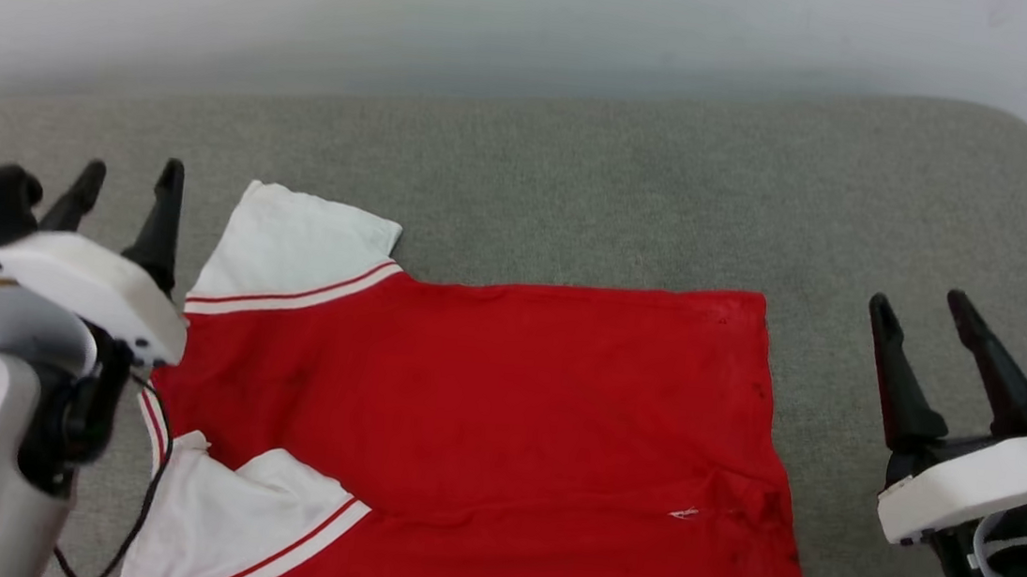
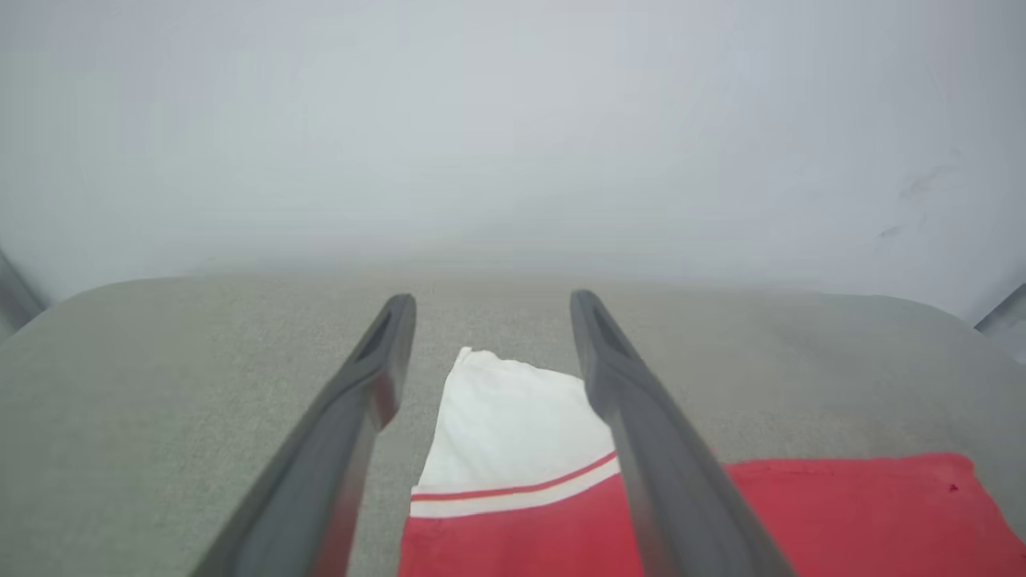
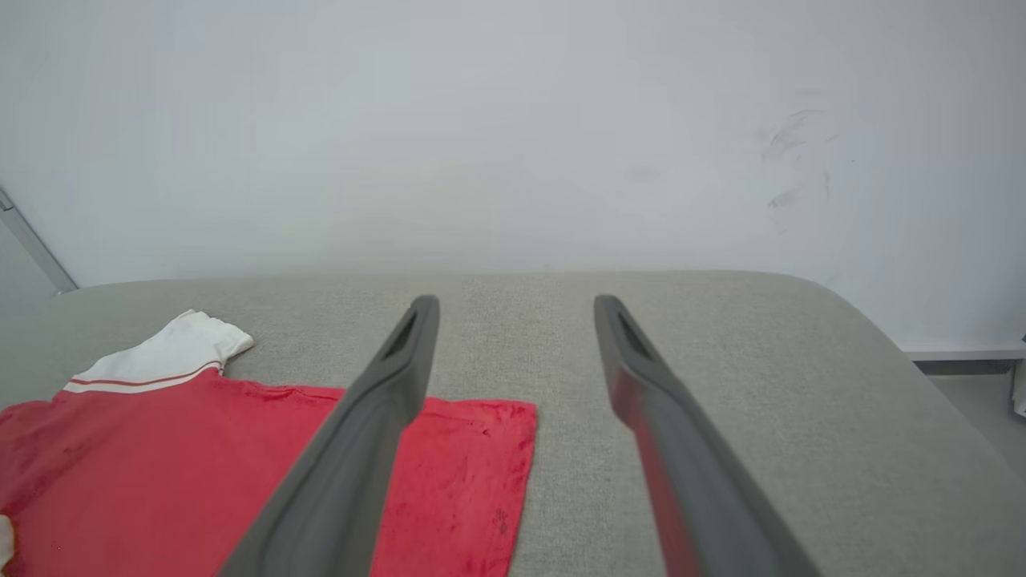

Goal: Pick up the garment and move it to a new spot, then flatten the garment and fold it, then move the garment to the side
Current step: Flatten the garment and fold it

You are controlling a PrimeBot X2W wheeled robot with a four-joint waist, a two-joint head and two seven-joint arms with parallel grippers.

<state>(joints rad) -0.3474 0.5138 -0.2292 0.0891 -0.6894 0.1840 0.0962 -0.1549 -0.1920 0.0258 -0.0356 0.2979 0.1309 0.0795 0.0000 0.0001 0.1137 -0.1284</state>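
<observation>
I see the T-shirt (image 1: 485,389) lying flat on the grey cushion (image 1: 583,154), turned sideways: white sleeves (image 1: 292,244) with red-striped trim toward my left, red hem (image 1: 774,464) toward my right. The near sleeve is rumpled. My left gripper (image 1: 134,165) and right gripper (image 1: 918,299) flank it, jaws apart, holding nothing.

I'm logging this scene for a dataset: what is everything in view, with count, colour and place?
garment: one, red with white sleeves and red-striped trim, spread flat on the padded surface, sleeves toward the robot's left.
padded surface: one, grey, under the garment.
wall: one, pale grey, behind the padded surface.
left claw: one, dark fingers, open and empty, beside the far sleeve.
right claw: one, dark fingers, open and empty, right of the hem.
</observation>
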